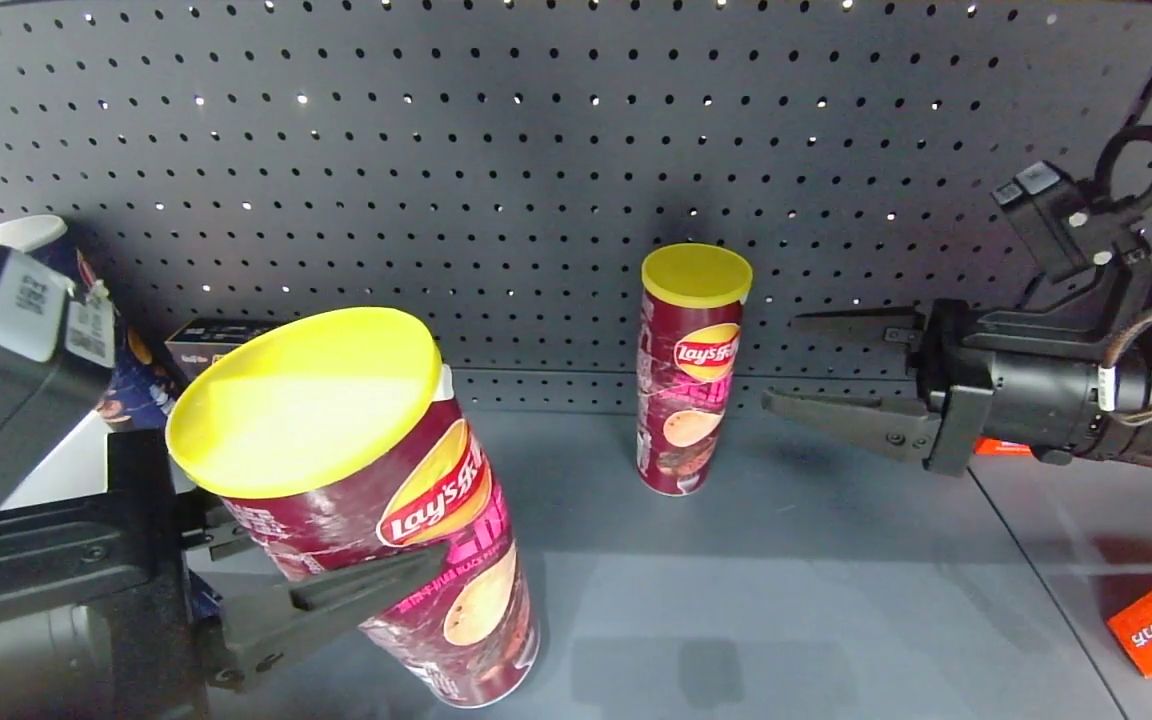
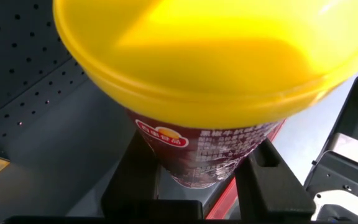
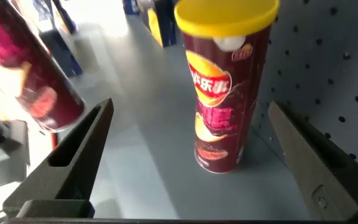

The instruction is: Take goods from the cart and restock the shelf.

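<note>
We've got our left fingers (image 1: 336,600) clamped on a tilted can (image 1: 426,510), right fingers (image 1: 851,420) spread apart, the upright can (image 1: 691,370) just off their tips on the shelf (image 1: 786,600).

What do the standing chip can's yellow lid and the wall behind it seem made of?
The lid looks like smooth plastic, with a moulded rim. The back wall is probably dark painted sheet metal: evenly punched holes, light shining through.

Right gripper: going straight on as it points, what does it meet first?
Probably the upright chip can by the pegboard; it stands centred between the right gripper's open fingers.
</note>
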You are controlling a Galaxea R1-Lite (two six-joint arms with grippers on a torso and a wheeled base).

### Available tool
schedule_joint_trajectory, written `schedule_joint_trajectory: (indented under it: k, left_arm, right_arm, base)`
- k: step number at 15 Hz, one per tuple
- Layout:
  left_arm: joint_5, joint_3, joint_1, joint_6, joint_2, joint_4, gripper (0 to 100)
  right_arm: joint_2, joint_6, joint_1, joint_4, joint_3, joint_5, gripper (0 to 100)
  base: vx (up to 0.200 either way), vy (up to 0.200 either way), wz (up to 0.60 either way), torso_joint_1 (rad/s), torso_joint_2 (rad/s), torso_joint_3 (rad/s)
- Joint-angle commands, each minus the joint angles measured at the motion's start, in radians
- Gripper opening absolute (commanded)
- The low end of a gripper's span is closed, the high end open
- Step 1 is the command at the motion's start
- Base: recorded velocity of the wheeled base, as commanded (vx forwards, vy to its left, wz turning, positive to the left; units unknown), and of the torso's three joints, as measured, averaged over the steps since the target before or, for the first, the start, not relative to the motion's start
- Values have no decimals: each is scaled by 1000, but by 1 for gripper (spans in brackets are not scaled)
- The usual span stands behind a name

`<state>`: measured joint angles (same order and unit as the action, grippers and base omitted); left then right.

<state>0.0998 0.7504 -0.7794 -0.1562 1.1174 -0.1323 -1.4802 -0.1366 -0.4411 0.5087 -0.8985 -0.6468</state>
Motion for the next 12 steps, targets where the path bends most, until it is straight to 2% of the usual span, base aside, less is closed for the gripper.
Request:
schedule_joint_trajectory:
  k: [1, 5, 12]
  left_arm:
    - [0, -10, 0, 0, -4, -1, 0]
    - [0, -20, 0, 0, -8, -3, 0]
    - [0, -17, 2, 0, -8, -3, 0]
  right_arm:
    - [-35, -20, 4, 1, 1, 1, 100]
    - [-69, -89, 5, 24, 3, -2, 100]
    - [-138, -121, -1, 77, 9, 1, 100]
  base:
    - [0, 0, 0, 0, 0, 0]
    - [0, 0, 0, 0, 0, 0]
    - [0, 0, 0, 0, 0, 0]
